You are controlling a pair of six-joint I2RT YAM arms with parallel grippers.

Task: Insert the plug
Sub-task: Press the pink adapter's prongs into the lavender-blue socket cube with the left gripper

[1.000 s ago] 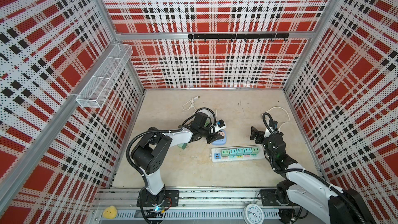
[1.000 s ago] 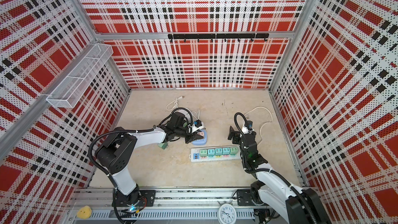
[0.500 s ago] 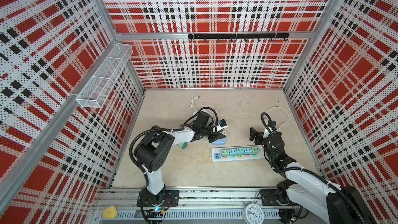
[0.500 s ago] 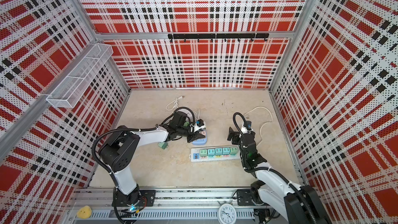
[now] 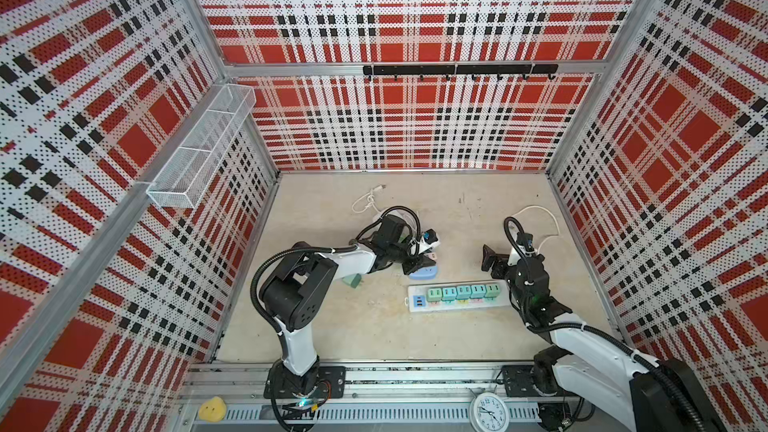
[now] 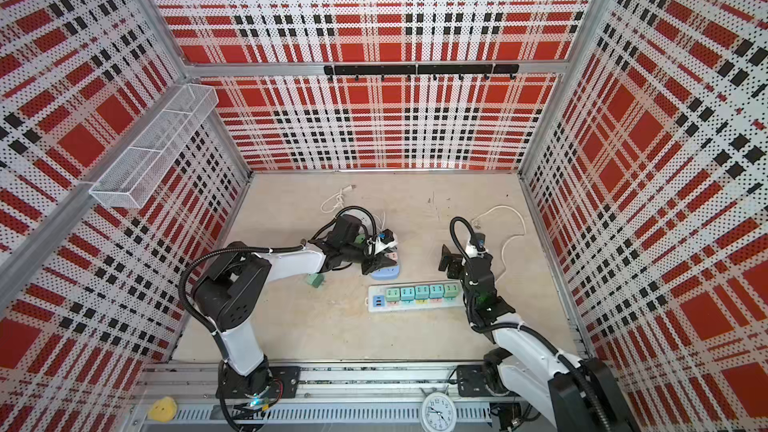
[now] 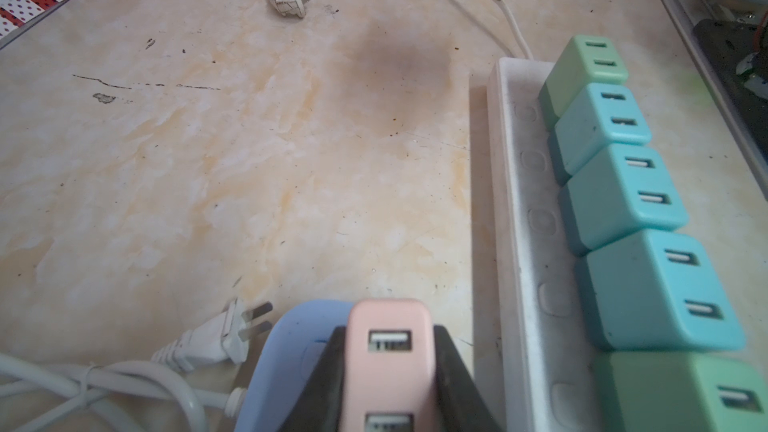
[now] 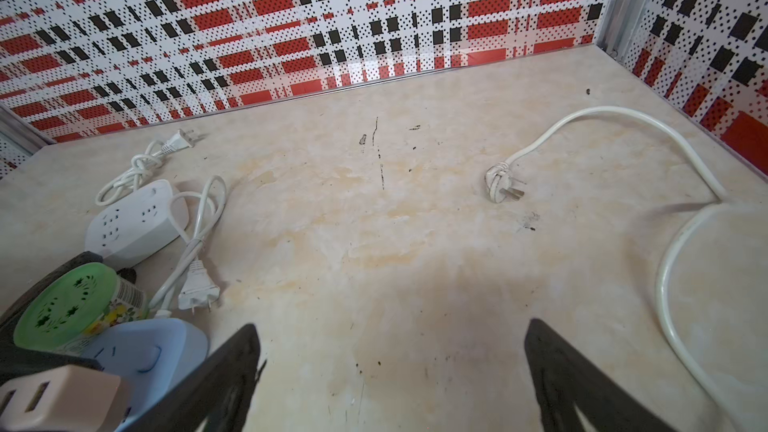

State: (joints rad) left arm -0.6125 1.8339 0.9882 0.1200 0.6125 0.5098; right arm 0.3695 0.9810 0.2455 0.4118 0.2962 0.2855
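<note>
White wire-mesh basket (image 5: 203,145) hangs on left wall, divided into compartments. Black hook rail (image 5: 457,69) across the back wall of red, black and white plaid pegboard (image 5: 415,126). Round white analogue clock (image 5: 489,411) and yellow lump (image 5: 212,408) sit well apart on front metal frame (image 5: 415,376). Beige marbled tabletop (image 5: 365,338), scuffed with dark marks.

White arm links (image 5: 297,351), black joints (image 5: 297,290), corrugated black cables (image 5: 316,249).
</note>
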